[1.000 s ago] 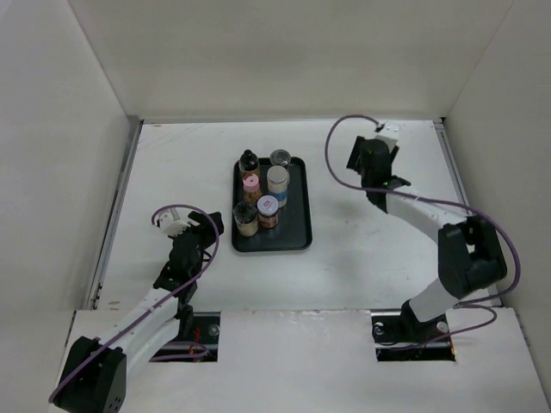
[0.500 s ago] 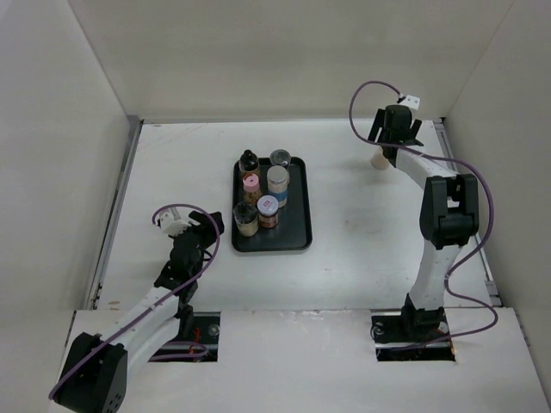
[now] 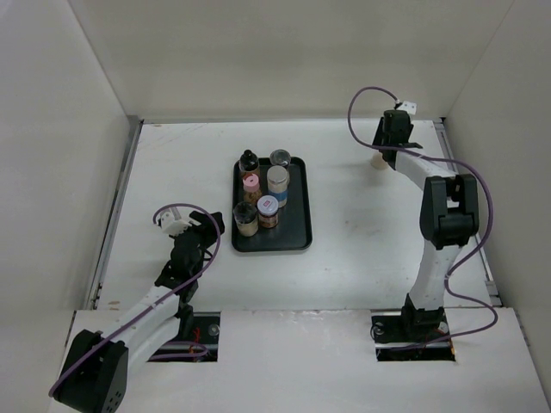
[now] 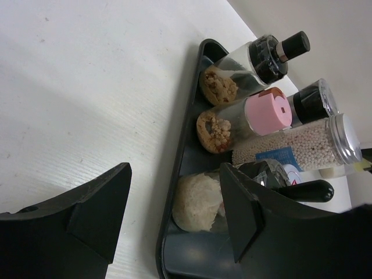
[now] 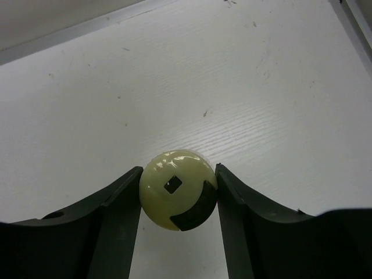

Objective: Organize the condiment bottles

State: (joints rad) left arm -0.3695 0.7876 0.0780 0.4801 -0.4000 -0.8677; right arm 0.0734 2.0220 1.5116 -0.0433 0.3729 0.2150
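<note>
While the right claw (image 5: 178, 200) is pinching the cream-lid bottle (image 5: 174, 200) by its round top, with one finger pressing on each side, that bottle is standing alone far out on the counter (image 3: 362, 249), at about 2 o'clock in the top view. Six other bottles (image 3: 263, 185) are standing close together in the black tray (image 3: 303, 225). The tray is sitting near the middle of the counter, at about 8 o'clock from the lone bottle and well apart from it. The left claw (image 4: 174, 174) is spread wide with nothing in it, and it is hanging near the tray at about 8 o'clock from it. I am guessing the job right now is letting go of this lone bottle where it is standing. The top is round and looks smooth, so it could be slipping out if the squeeze is weak. A firm, even squeeze and then a gentle letting go are looking like the best way. The lone bottle is standing up straight, with its top pointing up at the wrist camera. Its long way is running up and down, and its body is hiding under the top.
</note>
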